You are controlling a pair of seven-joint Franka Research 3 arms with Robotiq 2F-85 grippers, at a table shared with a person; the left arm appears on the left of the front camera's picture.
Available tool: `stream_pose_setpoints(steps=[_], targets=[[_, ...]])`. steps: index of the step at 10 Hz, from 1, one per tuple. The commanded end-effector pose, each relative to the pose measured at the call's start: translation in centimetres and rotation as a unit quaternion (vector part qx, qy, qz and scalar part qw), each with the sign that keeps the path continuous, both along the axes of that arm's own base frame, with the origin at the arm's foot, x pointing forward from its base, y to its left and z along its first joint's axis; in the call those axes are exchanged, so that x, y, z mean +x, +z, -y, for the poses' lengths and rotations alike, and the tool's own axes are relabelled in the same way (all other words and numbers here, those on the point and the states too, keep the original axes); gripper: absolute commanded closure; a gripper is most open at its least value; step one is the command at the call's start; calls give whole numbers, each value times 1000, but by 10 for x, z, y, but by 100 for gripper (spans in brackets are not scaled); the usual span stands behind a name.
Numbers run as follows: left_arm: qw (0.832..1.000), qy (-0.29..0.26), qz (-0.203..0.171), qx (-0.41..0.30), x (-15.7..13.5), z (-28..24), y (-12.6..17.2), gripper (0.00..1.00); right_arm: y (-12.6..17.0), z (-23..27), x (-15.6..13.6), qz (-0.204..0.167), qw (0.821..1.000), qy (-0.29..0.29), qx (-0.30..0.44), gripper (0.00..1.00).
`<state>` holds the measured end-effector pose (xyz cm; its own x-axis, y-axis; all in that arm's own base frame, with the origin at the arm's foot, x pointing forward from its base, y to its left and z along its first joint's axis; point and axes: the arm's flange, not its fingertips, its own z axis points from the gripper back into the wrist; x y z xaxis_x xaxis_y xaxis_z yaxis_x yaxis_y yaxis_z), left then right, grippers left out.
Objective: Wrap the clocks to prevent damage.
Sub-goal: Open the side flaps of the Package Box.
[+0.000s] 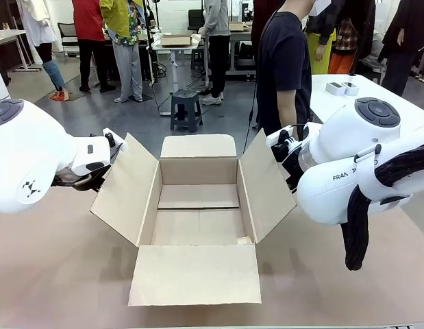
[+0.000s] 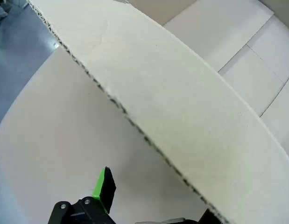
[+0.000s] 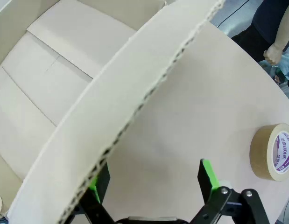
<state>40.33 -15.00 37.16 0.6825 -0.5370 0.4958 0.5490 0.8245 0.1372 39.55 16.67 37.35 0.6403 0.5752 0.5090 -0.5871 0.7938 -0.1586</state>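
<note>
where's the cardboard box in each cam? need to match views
Front view: box at the middle of the table, open, four flaps splayed.
Left wrist view: left flap crosses diagonally, top left to bottom right.
Right wrist view: right flap crosses diagonally, top right to bottom left.
Shared landmark: box floor, at upper right in the left wrist view and upper left in the right.

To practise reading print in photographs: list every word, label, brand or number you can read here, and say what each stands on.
"FRAN": on the white casing of the right arm; the rest of the word is hidden.
Purple print on the inner label of the tape roll: too small and blurred to read.
Cardboard box: no print on the faces shown.
</note>
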Motion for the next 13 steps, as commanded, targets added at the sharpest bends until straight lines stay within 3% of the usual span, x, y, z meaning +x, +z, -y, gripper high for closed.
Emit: stream_pose_setpoints(steps=[1, 5, 7, 10, 13], targets=[[1000, 0, 0, 0, 0, 0, 0, 0, 0, 0, 0, 0, 1000, 0, 0, 0], [1000, 0, 0, 0, 0, 0, 0, 0, 12, 18, -3, -13, 1000, 2, 5, 0], [999, 4, 8, 31, -4, -27, 57, 0, 73, 73, -14, -6, 999, -29, 22, 0], [998, -28, -4, 59, -42, -29, 151, 0, 169, 87, -72, 5, 999, -50, -20, 0], [996, -27, -10, 83, -77, -19, 213, 0, 217, 74, -107, -26, 996, -63, -49, 0]])
